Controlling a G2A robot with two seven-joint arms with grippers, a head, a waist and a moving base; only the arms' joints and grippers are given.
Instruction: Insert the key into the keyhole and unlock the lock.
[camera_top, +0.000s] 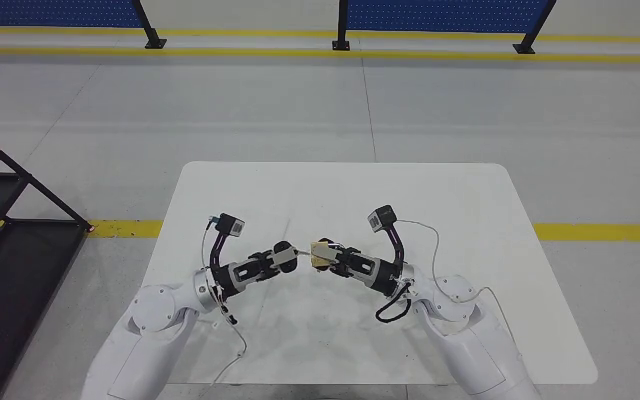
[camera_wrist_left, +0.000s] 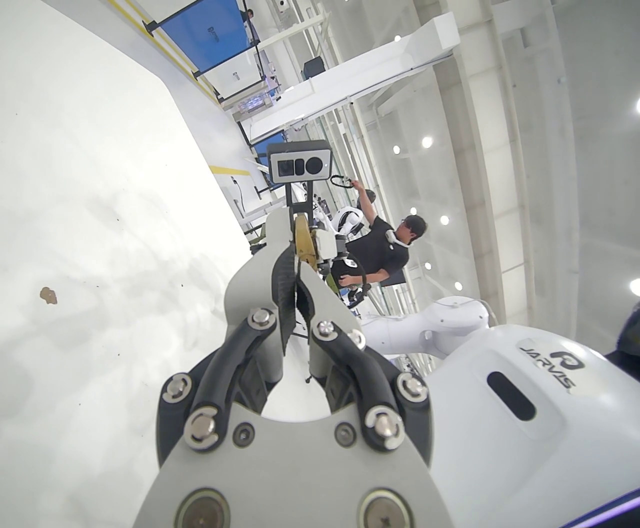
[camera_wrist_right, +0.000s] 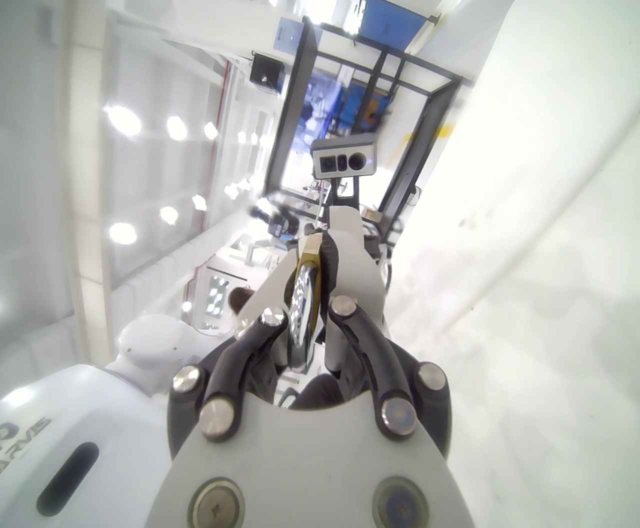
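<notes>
Top view down over the table (camera_top: 460, 200); wrist views close behind left claw (camera_wrist_left: 292, 240) and right claw (camera_wrist_right: 320, 242), head-on, table shared.

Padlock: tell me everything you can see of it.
The lock is a padlock with a brass-coloured body and a shiny silvery shackle. The right gripper clamps it between its fingers, shackle towards the wrist, body end pointing at the left gripper, whose tips are close up to it. It is held over the table. The keyhole is hidden.

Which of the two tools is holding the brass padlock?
The right tool: the brass padlock is clamped between its fingers. The left tool is pinched shut, facing it.
</notes>
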